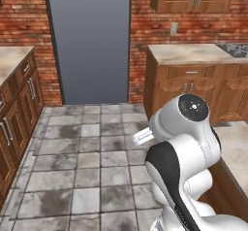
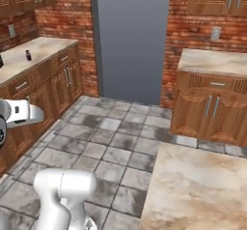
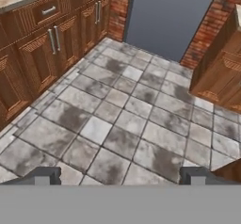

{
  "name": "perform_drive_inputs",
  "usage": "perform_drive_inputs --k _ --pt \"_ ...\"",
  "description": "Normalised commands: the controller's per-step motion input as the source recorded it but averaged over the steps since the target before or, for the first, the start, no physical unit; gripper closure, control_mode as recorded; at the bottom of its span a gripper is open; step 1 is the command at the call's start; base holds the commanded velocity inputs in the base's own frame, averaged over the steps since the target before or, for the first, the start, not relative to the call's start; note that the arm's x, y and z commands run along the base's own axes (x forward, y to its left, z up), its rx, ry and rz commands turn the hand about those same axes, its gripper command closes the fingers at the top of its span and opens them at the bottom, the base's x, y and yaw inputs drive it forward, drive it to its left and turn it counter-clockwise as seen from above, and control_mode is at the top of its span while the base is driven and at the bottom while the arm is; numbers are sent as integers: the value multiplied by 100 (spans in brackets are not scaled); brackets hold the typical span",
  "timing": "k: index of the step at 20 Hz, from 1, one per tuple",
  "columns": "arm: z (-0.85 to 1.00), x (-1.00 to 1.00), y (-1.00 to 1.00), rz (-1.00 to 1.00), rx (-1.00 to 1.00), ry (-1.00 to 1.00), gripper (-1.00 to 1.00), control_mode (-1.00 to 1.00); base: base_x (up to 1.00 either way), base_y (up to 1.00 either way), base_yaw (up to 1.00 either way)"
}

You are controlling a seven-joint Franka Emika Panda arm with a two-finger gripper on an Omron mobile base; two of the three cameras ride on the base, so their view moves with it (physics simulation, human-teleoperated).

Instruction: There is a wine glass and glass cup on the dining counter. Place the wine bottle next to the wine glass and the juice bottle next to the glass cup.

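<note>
Base views look forward and down from behind the arm, left and right, sharing tiled floor [image 1: 87,167] and grey panel [image 1: 89,41]; hand view faces floor closer.

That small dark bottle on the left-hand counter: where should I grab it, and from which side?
Probably round its body, coming in level from the floor side: the bottle stands upright and narrow on the counter. Finer detail is too small to see.
</note>
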Motion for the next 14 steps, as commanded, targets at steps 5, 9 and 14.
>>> perform_drive_inputs --k 5,9,14 --pt "0 0 0 0 0 0 -100 100 94 4 18" --pt "0 0 0 0 0 0 -100 100 91 0 28" --pt "0 0 0 0 0 0 -100 100 87 0 33"
